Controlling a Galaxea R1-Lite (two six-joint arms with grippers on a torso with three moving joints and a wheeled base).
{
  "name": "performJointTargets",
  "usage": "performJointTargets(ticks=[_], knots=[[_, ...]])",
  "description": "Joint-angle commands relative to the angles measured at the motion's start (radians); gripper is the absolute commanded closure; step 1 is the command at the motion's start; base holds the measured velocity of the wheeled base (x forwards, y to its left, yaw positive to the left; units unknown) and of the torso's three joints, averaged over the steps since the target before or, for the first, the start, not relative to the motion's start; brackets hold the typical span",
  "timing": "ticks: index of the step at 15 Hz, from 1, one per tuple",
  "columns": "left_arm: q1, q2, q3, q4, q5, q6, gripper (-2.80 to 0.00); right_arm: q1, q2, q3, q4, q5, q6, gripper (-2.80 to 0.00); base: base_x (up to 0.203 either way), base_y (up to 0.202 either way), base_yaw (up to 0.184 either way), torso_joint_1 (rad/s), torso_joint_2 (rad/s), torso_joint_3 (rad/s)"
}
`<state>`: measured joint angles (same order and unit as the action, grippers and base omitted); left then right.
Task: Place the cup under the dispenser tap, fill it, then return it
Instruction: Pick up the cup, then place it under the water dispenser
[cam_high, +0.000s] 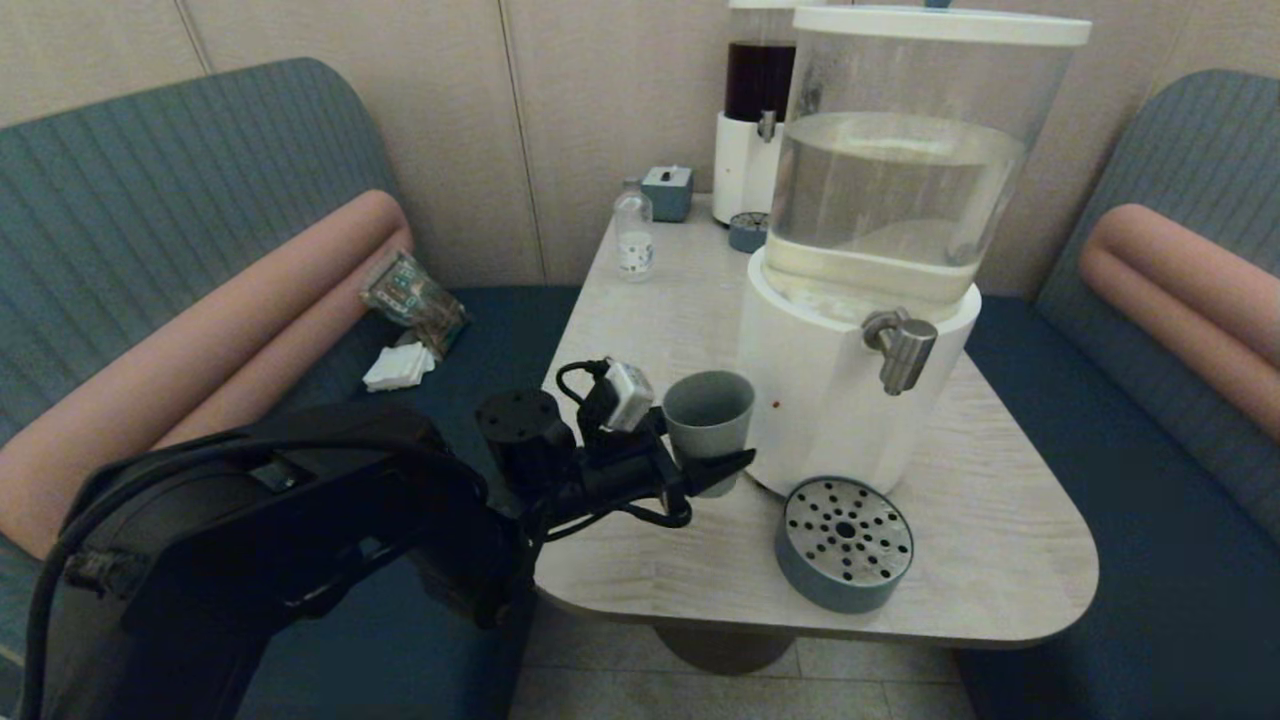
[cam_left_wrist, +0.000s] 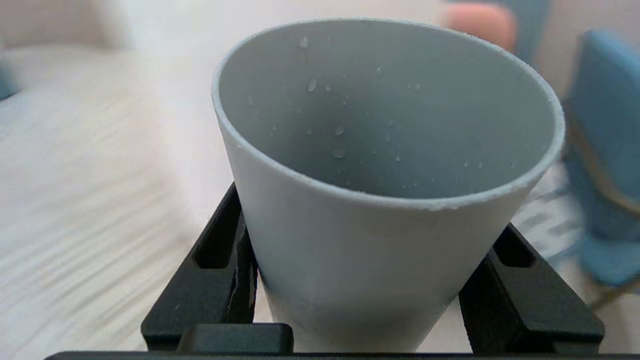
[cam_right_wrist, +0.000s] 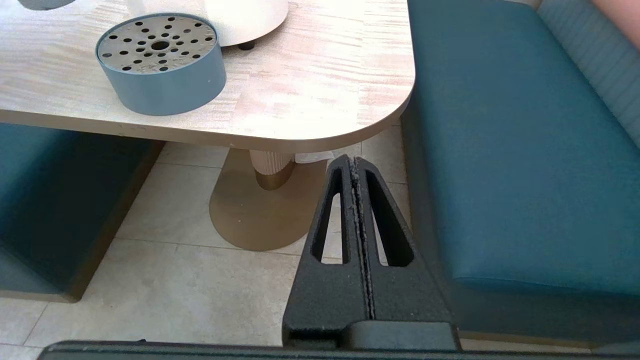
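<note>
Gripping the grey-blue cup (cam_left_wrist: 380, 200) low on its body, the left gripper (cam_high: 712, 470) has one black finger (cam_left_wrist: 210, 280) pressed against each side of the tumbler. The cup stands upright with its mouth open to the ceiling, and droplets cling to its inner wall. It sits just beside the white base of the large clear-tank dispenser (cam_high: 880, 230), on the side away from the steel dispenser tap (cam_high: 903, 350), and not beneath the spout; whether it rests on the pale wood-grain worktop (cam_high: 980, 520) or is held just above it cannot be told.

The round perforated drip tray (cam_high: 845, 545) lies on the worktop below and slightly short of the tap, close to the dispenser's base and near the worktop's front edge. Behind the large dispenser stands a narrower dispenser of dark liquid (cam_high: 757, 110) with a second small drip tray (cam_high: 747, 231) at its foot; a small clear bottle (cam_high: 633, 237) and a blue-grey box (cam_high: 668, 192) stand beside it toward the wall.

The right gripper (cam_right_wrist: 356, 165) hangs below the worktop's rounded corner, above the tiled floor (cam_right_wrist: 175, 280) and next to the teal bench seat (cam_right_wrist: 510, 150), its fingers (cam_right_wrist: 340, 240) pressed together on nothing.
</note>
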<state>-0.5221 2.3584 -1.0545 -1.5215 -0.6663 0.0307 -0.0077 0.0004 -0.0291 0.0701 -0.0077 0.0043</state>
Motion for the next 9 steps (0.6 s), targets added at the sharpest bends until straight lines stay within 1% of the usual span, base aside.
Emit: performJointTargets(ticks=[1,4,9], knots=[[-0.056,-0.018,-0.003,-0.009,0.011,-0.005,0.0,0.0,0.0,0.0,0.0,0.0,0.0,0.0,0.0,0.0,0.0,0.0,0.0,0.0],[-0.116,0.012,-0.032,-0.007,0.032,-0.008,0.0,0.0,0.0,0.0,0.0,0.0,0.0,0.0,0.0,0.0,0.0,0.0,0.0,0.0],[-0.146,0.101,-0.163,0.01,0.046,-0.008,0.0,0.0,0.001,0.0,0.0,0.0,0.0,0.0,0.0,0.0,0.0,0.0,0.0,0.0]])
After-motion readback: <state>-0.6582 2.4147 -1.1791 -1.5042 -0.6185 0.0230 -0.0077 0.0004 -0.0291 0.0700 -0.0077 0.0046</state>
